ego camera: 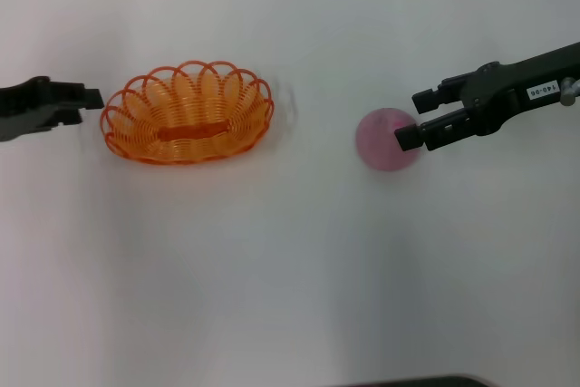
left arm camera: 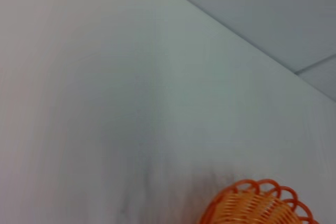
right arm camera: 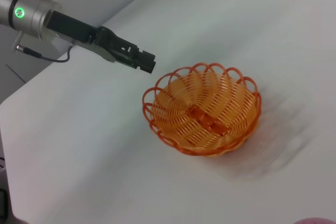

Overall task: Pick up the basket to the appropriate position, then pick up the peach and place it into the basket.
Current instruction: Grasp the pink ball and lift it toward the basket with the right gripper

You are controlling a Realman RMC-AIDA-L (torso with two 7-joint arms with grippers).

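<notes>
The orange wire basket point(ego camera: 188, 113) stands upright on the white table, left of centre. It also shows in the right wrist view point(right arm camera: 202, 111) and at the edge of the left wrist view point(left arm camera: 257, 205). My left gripper point(ego camera: 88, 105) is just left of the basket's rim, apart from it, nearly closed and empty; it also shows in the right wrist view point(right arm camera: 146, 62). The pink-purple peach point(ego camera: 385, 140) sits on the table at the right. My right gripper point(ego camera: 415, 119) is open at the peach's right side, one finger overlapping its edge. A sliver of the peach point(right arm camera: 315, 220) shows in the right wrist view.
The white table point(ego camera: 272, 278) is bare around the basket and the peach. Its far edge and a corner show in the right wrist view point(right arm camera: 31, 85). A dark object point(ego camera: 408, 382) sits at the near edge.
</notes>
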